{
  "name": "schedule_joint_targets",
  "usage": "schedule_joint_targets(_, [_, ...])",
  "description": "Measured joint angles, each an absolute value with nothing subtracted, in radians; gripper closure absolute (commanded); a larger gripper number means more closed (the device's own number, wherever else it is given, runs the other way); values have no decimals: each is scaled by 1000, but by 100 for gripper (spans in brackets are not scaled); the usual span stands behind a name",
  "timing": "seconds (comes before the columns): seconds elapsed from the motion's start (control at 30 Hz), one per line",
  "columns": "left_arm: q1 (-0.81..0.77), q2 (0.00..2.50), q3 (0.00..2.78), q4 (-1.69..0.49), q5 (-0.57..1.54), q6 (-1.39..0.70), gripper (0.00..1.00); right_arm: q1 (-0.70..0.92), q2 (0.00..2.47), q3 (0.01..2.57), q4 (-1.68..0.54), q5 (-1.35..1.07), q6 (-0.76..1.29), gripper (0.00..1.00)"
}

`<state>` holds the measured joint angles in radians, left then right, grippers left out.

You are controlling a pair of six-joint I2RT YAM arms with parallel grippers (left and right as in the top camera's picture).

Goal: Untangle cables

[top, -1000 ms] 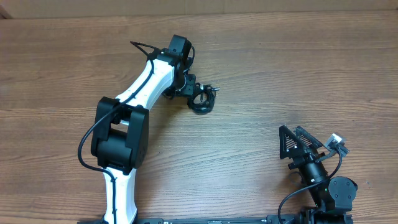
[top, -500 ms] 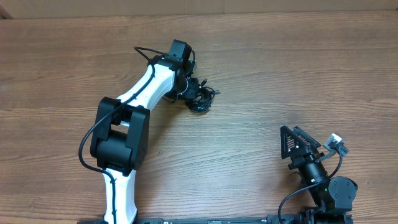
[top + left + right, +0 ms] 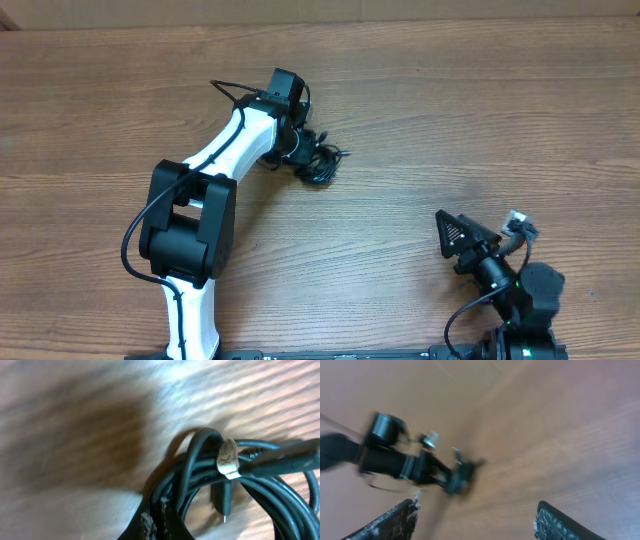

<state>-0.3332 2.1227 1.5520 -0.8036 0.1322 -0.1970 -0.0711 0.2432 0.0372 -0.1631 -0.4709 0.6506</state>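
A coiled bundle of black cables [image 3: 322,165] lies on the wooden table [image 3: 480,110], back centre-left. My left gripper [image 3: 306,152] is down on the bundle's left side. In the left wrist view its fingers [image 3: 155,525] are pressed together on several black loops [image 3: 210,475], which are bound by a white tie [image 3: 228,459]; a small plug [image 3: 224,502] hangs inside the coil. My right gripper [image 3: 452,236] is open and empty at the front right, far from the bundle. Its right wrist view [image 3: 477,525] shows the bundle [image 3: 460,477] blurred in the distance.
The left arm [image 3: 235,135] stretches from the front left edge up to the bundle. The table's far edge [image 3: 400,20] runs along the top of the overhead view. Nothing else stands on the wood.
My left gripper has closed in on the bundle and drawn it tighter. My right arm has swung a little left and forward, blurring its view.
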Motion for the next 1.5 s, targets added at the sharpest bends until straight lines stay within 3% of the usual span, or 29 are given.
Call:
schedule_joint_targets(0.2, [-332,2118,1684,-880,57,-416,96,-71,436,230,-345,-438,598,19])
schedule_joint_targets(0.4, [-331,2077,1710,-917,55,-619,96,-71,639,341,-249,-537,591,19])
schedule_joint_targets(0.63, [-331,2075,1710,-897,142,-184,96,-68,859,342,13,-702,585,39])
schedule_joint_targets(0.9, [-331,2022,1710,-925,273,349,96,44,1078,342,362,-756,587,42])
schedule_joint_targets(0.97, [-331,1988,1710,-926,321,456,96,85,1128,343,433,-755,591,36])
schedule_joint_targets(1.07, [-331,1929,1710,-940,391,605,96,136,1202,343,513,-735,651,16])
schedule_joint_targets(1.23, [-331,1890,1719,-970,477,756,96,165,1288,343,647,-702,762,7])
schedule_joint_targets(1.27, [-331,1890,1720,-982,490,778,96,171,1298,343,671,-700,777,9])
schedule_joint_targets(1.4, [-332,1890,1720,-1010,522,839,96,202,1315,344,791,-690,810,37])
schedule_joint_targets(1.5, [-334,1890,1720,-1017,537,853,96,228,1318,348,862,-664,828,39])
